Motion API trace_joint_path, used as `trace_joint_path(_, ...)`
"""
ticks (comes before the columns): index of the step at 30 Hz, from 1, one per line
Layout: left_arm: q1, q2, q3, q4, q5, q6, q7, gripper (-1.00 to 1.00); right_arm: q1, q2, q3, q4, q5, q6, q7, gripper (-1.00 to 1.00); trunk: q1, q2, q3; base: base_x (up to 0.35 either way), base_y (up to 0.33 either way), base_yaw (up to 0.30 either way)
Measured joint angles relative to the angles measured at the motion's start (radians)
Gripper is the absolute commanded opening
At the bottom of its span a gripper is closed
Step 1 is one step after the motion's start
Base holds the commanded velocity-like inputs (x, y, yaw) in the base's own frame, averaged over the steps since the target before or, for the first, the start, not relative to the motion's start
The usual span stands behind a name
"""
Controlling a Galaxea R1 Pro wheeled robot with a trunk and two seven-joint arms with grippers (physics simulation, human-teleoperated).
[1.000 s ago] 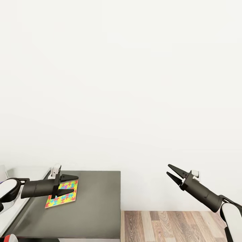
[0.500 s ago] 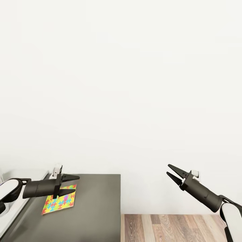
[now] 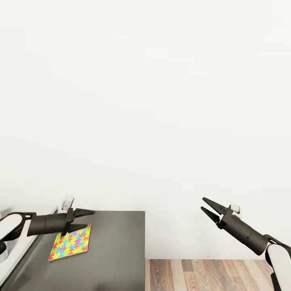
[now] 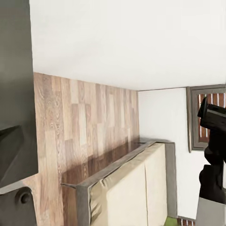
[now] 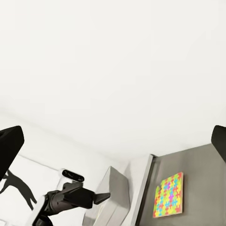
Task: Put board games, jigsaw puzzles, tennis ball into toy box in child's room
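A bare white wall (image 3: pixel 145 101) takes up most of the head view, with a strip of wooden floor (image 3: pixel 206 275) at the lower right. Nearest the robot, the dark grey table (image 3: pixel 115 250) runs up the lower left. On it lies one jigsaw puzzle (image 3: pixel 69 242), flat, near the table's left side and well clear of its right edge. Just above the puzzle's far corner the left gripper (image 3: pixel 83 220) reaches in level from the left on a horizontal forearm, its fingers spread moderately and holding nothing. The right gripper (image 3: pixel 207 207) hangs over the floor, well apart from the table, its forearm angled up and leftward, its fingers wide open and empty. In the left wrist view the beige bed (image 4: pixel 136 188) stands on the wooden floor.
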Motion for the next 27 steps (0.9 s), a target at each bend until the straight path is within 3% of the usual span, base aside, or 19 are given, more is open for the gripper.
trace_joint_path(5, -0.020, -0.016, 0.028, 0.038, -0.101, -0.004, 0.053, 1.00, 0.000, -0.004, -0.004, 0.004, 0.002, -0.003, -0.004, 1.00, 0.000, 0.000, 0.000, 0.000, 0.000, 0.000)
trace_joint_path(8, -0.103, -0.034, 0.051, 0.100, -0.170, -0.005, 0.174, 1.00, 0.000, -0.004, -0.006, 0.005, 0.002, -0.004, -0.030, 1.00, 0.000, 0.000, 0.000, 0.000, 0.000, 0.000)
trace_joint_path(10, -0.160, -0.058, 0.056, 0.153, -0.183, -0.004, 0.252, 1.00, 0.000, -0.004, -0.007, 0.004, 0.001, -0.004, -0.054, 1.00, 0.000, 0.000, 0.000, 0.000, 0.000, 0.000)
trace_joint_path(14, -0.276, -0.145, 0.057, 0.276, -0.222, 0.000, 0.403, 1.00, 0.000, -0.003, -0.009, 0.000, -0.001, -0.004, -0.111, 1.00, 0.000, 0.000, 0.000, 0.000, 0.000, 0.000)
trace_joint_path(17, -0.327, -0.211, 0.057, 0.314, -0.326, -0.004, 0.454, 1.00, 0.000, -0.003, -0.009, -0.002, -0.002, -0.004, -0.133, 1.00, 0.000, 0.000, 0.000, 0.000, 0.000, 0.000)
trace_joint_path(20, -0.389, -0.301, 0.058, 0.355, -0.502, -0.011, 0.478, 1.00, 0.000, -0.004, -0.010, -0.003, -0.001, -0.004, -0.143, 1.00, 0.000, 0.000, 0.000, 0.000, 0.000, 0.000)
trace_joint_path(21, -0.403, -0.317, 0.059, 0.373, -0.535, -0.012, 0.480, 1.00, 0.000, -0.004, -0.011, -0.003, -0.001, -0.004, -0.144, 1.00, 0.000, 0.000, 0.000, 0.000, 0.000, 0.000)
trace_joint_path(23, -0.457, -0.369, 0.060, 0.470, -0.642, -0.023, 0.485, 1.00, 0.000, -0.004, -0.018, -0.003, 0.000, -0.004, -0.149, 1.00, 0.000, 0.000, 0.000, 0.000, 0.000, 0.000)
trace_joint_path(26, -0.514, -0.414, 0.061, 0.608, -0.729, -0.074, 0.487, 1.00, 0.000, -0.004, -0.031, -0.003, -0.001, -0.004, -0.158, 1.00, 0.000, 0.000, 0.000, 0.000, 0.000, 0.000)
trace_joint_path(27, -0.522, -0.420, 0.061, 0.633, -0.741, -0.088, 0.487, 1.00, 0.000, -0.004, -0.032, -0.003, -0.001, -0.004, -0.160, 1.00, 0.000, 0.000, 0.000, 0.000, 0.000, 0.000)
